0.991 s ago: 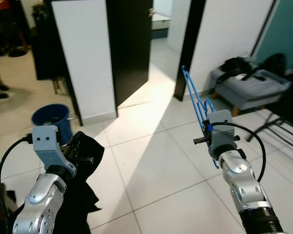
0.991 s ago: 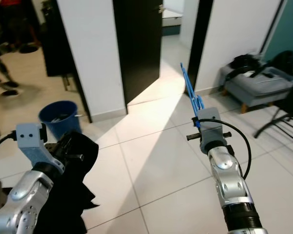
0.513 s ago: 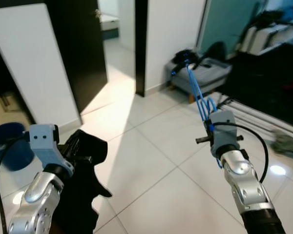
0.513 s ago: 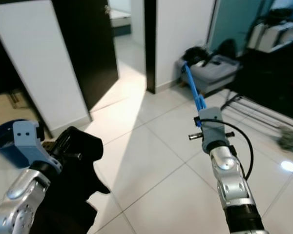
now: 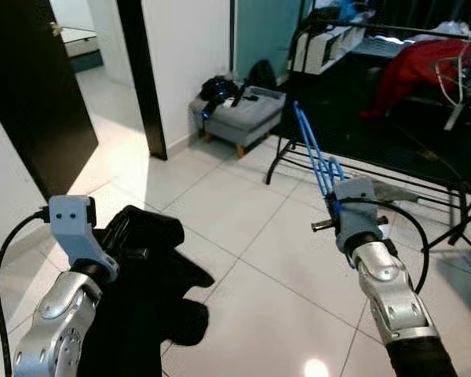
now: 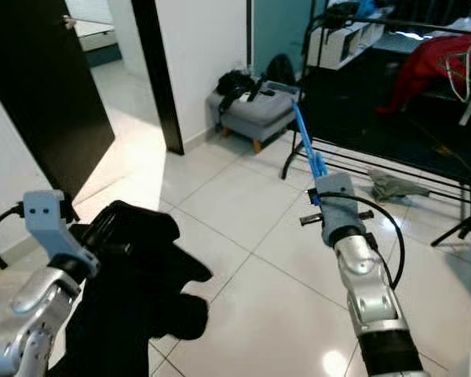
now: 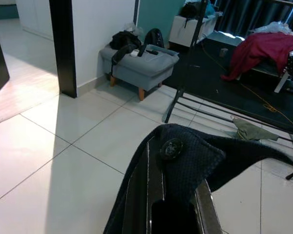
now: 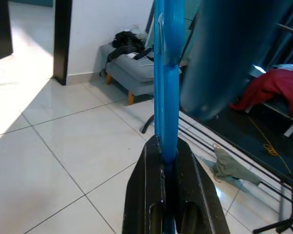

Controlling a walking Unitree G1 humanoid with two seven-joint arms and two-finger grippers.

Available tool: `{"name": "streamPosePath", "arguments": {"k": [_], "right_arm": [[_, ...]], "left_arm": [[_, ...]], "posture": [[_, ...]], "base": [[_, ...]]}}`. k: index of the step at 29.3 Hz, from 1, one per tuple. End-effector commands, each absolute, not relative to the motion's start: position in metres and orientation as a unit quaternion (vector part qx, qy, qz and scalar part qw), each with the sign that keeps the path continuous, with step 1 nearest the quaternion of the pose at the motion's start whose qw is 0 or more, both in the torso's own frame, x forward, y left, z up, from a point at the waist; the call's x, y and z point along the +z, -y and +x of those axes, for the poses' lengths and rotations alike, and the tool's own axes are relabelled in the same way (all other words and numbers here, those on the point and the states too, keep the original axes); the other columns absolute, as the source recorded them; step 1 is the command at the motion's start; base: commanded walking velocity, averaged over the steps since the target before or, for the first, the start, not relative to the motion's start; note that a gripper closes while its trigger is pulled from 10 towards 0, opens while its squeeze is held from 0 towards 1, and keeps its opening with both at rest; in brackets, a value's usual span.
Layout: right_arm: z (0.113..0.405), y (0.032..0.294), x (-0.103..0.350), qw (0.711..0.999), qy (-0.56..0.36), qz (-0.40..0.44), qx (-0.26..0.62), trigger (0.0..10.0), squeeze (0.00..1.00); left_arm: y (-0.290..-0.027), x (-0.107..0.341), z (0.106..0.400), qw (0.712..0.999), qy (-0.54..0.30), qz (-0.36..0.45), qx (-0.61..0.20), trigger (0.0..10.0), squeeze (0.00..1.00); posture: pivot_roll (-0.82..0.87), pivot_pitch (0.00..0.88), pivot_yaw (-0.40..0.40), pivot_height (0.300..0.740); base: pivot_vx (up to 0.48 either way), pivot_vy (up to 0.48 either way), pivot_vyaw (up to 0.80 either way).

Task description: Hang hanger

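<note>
Left eye view, L to R: left gripper (image 5: pixel 129 236) clamped on black garment (image 5: pixel 153 290), soft, floppy. Right gripper (image 5: pixel 335 206) pinched tight on blue hanger (image 5: pixel 314 155), held upright; looks light, stiff, slippery plastic, so grip near hook. Clothes rack (image 5: pixel 361 102) ahead.

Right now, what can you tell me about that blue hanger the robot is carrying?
The blue hanger looks like glossy plastic, made of thin parallel bars seen nearly edge-on. It stands almost upright, tilting up and away from the robot toward the clothes rack. The right hand is shut on its lower part, the two black fingers pressed against either side. Nothing else touches it, and no garment hangs on it. Its hook cannot be made out.
</note>
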State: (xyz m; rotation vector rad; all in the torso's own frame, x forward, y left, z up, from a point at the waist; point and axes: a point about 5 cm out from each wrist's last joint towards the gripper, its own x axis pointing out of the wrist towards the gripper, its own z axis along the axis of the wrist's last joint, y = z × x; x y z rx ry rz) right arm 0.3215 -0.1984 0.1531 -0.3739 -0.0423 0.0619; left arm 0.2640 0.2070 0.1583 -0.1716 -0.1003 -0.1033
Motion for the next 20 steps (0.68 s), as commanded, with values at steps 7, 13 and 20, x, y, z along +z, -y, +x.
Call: {"name": "streamPosePath", "arguments": {"k": [7, 13, 20], "right_arm": [[0.3264, 0.1917, 0.1535, 0.98, 0.025, -0.193, 0.047, 10.0, 0.0], [0.3285, 0.1926, 0.1533, 0.979, 0.022, -0.194, 0.058, 10.0, 0.0], [0.3308, 0.1936, 0.154, 0.98, 0.021, -0.191, 0.059, 10.0, 0.0]], "left_arm": [[-0.2106, 0.1566, 0.2669, 0.994, 0.048, -0.082, -0.044, 10.0, 0.0], [-0.2102, 0.1559, 0.2677, 0.995, 0.049, -0.081, -0.042, 10.0, 0.0], [-0.2091, 0.1564, 0.2691, 0.994, 0.051, -0.083, -0.04, 10.0, 0.0]], "posture": [[0.01, 0.0, 0.019, 0.74], [0.01, 0.0, 0.008, 0.74], [0.01, 0.0, 0.005, 0.74]], "base": [[0.0, 0.0, 0.0], [0.0, 0.0, 0.0], [0.0, 0.0, 0.0]]}}
